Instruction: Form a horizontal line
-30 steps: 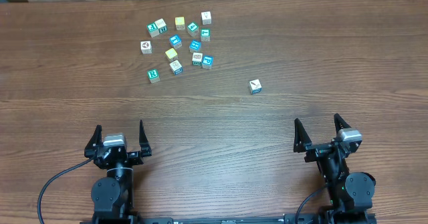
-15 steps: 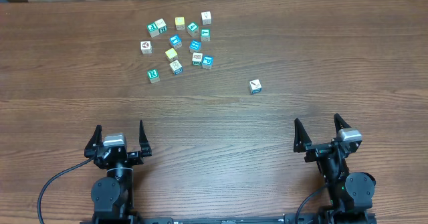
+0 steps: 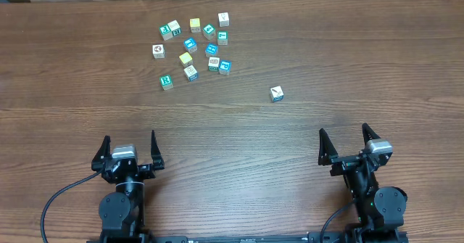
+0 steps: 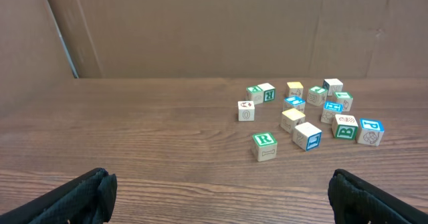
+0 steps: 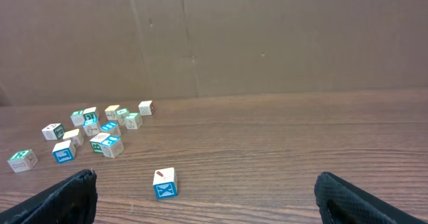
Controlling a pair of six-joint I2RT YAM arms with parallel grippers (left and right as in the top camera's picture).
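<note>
Overhead, the left hand (image 3: pixel 129 138) and right hand (image 3: pixel 343 130) both stand spread to their widest, holding nothing, parked at the near edge of the brown wooden tabletop (image 3: pixel 326 54), I think ready to start. No horizontal line exists yet: the small wooden letter cubes (image 3: pixel 190 45) lie scattered far ahead, one white-and-blue cube (image 3: pixel 276 93) apart, nearer the right hand

Dark brown wood-grain table (image 3: pixel 232 127) w/ grain running left-right, plain brown cardboard wall (image 4: pixel 200 30) standing upright along the table's far edge, panel seams showing in it, light soft & even across the top.
</note>
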